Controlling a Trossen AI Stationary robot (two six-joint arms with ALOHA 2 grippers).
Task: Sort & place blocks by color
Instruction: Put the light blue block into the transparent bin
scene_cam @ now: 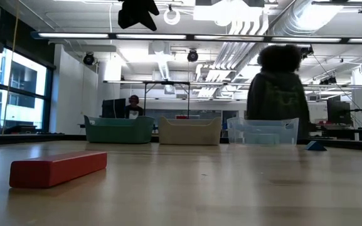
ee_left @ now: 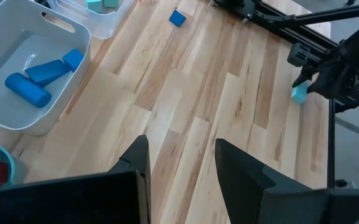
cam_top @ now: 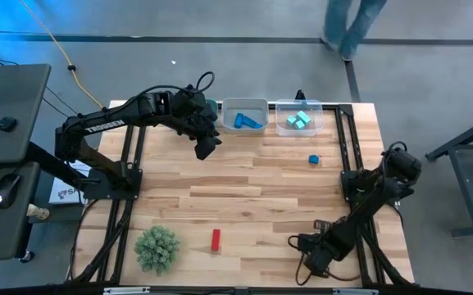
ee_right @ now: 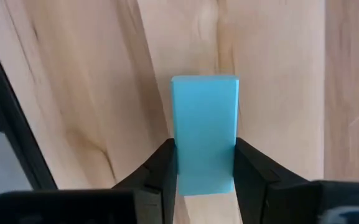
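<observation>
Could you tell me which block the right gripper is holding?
The light teal block, pinched in the right gripper; the red bar and blue cube lie loose.

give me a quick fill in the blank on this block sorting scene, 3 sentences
1. The right gripper is shut on a light ____ block.
2. The long block lying beside the green spiky ball is ____.
3. The grey bin holds only ____ blocks.

Missing words: teal; red; blue
</observation>
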